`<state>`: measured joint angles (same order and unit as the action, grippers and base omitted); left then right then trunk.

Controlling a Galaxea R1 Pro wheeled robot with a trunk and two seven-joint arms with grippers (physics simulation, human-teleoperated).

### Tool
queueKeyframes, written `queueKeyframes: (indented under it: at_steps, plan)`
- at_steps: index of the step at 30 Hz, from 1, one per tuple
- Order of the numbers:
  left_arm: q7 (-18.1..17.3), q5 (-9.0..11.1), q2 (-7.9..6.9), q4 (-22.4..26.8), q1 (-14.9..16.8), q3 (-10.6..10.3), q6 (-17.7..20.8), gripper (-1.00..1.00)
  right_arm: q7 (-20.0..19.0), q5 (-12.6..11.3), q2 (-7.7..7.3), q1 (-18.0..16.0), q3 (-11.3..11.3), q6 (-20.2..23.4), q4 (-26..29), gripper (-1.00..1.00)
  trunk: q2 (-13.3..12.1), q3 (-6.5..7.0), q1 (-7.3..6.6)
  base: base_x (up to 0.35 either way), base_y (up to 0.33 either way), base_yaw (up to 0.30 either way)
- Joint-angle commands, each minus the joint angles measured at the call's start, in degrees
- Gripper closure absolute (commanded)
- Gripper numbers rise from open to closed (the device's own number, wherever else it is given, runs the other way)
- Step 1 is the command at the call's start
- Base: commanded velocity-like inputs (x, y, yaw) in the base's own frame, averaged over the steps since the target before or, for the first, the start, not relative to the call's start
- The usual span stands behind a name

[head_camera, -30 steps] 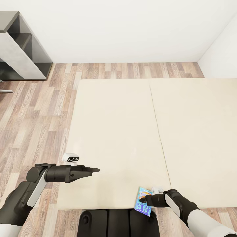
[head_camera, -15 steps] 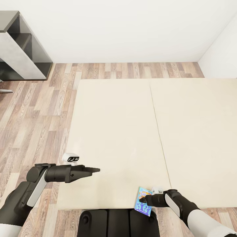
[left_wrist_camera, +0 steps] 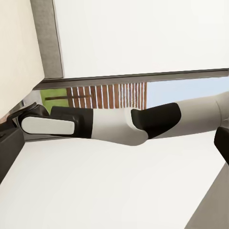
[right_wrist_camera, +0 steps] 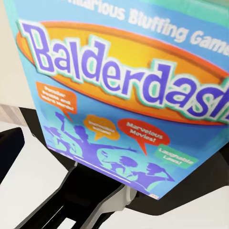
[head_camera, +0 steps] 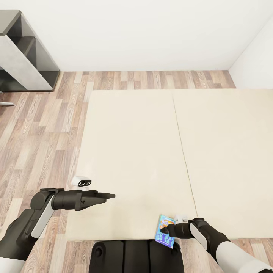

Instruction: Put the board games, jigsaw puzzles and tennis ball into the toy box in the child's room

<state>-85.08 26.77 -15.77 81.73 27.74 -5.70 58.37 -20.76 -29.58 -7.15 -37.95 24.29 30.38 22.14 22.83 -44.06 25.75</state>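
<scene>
Arms unmoved; right claw (head_camera: 163,230) pinching board game (head_camera: 165,236); left claw (head_camera: 110,196) pressed together.

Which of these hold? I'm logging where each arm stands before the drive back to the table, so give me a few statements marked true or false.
1. The right gripper holds a blue game box. True.
2. The box reads "Monopoly". False: the right wrist view shows "Balderdash".
3. The left gripper carries a ball. False: it holds nothing and points over the bed.
4. A grey shelf unit stands against the wall. True.
5. A second game box lies on the bed. False: none shows there.
</scene>
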Motion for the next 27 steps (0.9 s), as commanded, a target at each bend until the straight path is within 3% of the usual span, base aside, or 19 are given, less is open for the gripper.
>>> queueKeyframes:
  at_steps: [1,16,27]
  plan:
    - [-0.1,0.16,-0.05,0.0,0.03,-0.1,0.6,-1.0,-0.07,-0.13,-0.05,-0.02,0.23,0.21,0.08,-1.0,0.09,-0.07,0.03,0.0,0.0,0.0]
    - [-0.09,0.16,-0.05,0.0,0.03,-0.1,0.6,-1.0,-0.07,-0.13,-0.06,-0.02,0.23,0.2,0.09,-1.0,0.09,-0.1,0.03,0.0,0.003,0.0]
    - [-0.08,0.16,-0.05,0.0,0.03,-0.08,0.6,-1.0,-0.07,-0.13,-0.06,-0.02,0.23,0.2,0.09,-1.0,0.09,-0.1,0.03,0.0,0.104,0.0]
